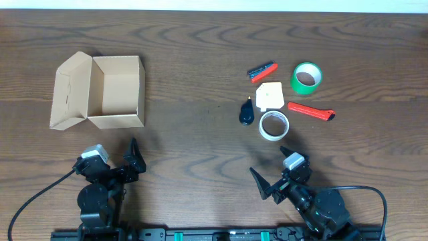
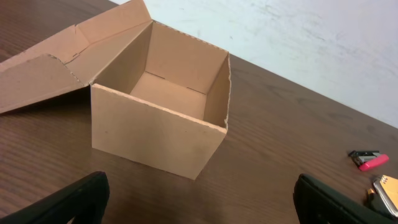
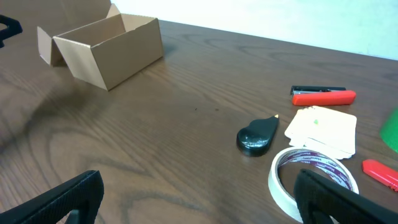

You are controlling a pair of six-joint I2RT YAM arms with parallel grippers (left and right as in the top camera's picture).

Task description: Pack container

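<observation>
The container (image 1: 110, 92) is a tan cardboard box, open and empty, its lid flap folded out to the left; it also shows in the left wrist view (image 2: 161, 109) and the right wrist view (image 3: 102, 50). My left gripper (image 1: 134, 159) is open and empty near the table's front left, in front of the box (image 2: 199, 202). My right gripper (image 1: 271, 175) is open and empty at the front right (image 3: 199, 199). Just beyond it lies a white tape roll (image 1: 273, 125) (image 3: 311, 174).
At the right lie a green tape roll (image 1: 307, 77), a beige notepad (image 1: 270, 96) (image 3: 323, 127), a black oval object (image 1: 247, 114) (image 3: 258, 135), a red-and-black stapler (image 1: 262, 69) (image 3: 323, 95) and a red cutter (image 1: 311, 110).
</observation>
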